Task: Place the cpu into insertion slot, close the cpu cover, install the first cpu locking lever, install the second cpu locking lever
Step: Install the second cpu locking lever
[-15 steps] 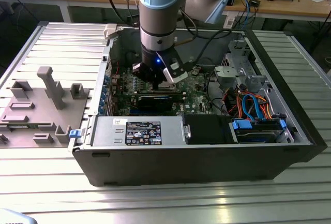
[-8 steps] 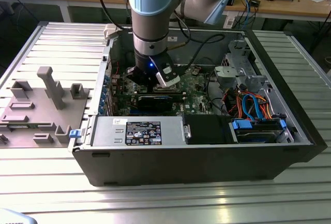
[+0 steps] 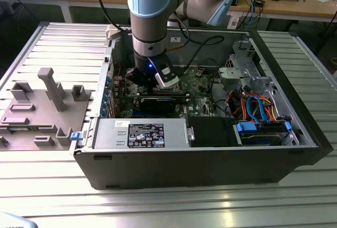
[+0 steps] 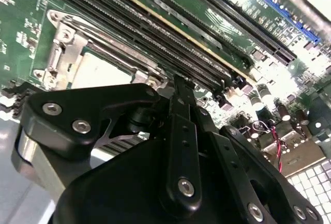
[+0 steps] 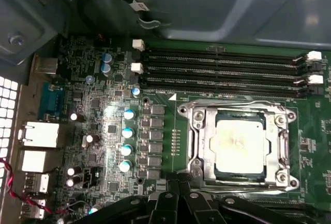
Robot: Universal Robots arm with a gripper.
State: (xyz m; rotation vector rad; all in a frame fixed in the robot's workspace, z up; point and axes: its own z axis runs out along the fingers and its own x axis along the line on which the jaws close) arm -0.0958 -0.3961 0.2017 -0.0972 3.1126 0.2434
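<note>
Jaws closed on nothing beside the silvery cpu cover [image 5: 239,111], square matte cpu [image 5: 239,140] seated beneath.

The arm [image 3: 152,22] reaches down into the open computer case [image 3: 200,154]. The grey fixture block [image 3: 45,107] lies beside the case on the worktop [image 3: 158,207].

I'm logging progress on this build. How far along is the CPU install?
Done, it seems: the cpu sits in the insertion slot, with the cpu cover lying flat around it. In hand: the gripper hovers just beside the socket, holding nothing visible. Whether either locking lever is latched, I cannot tell.
</note>
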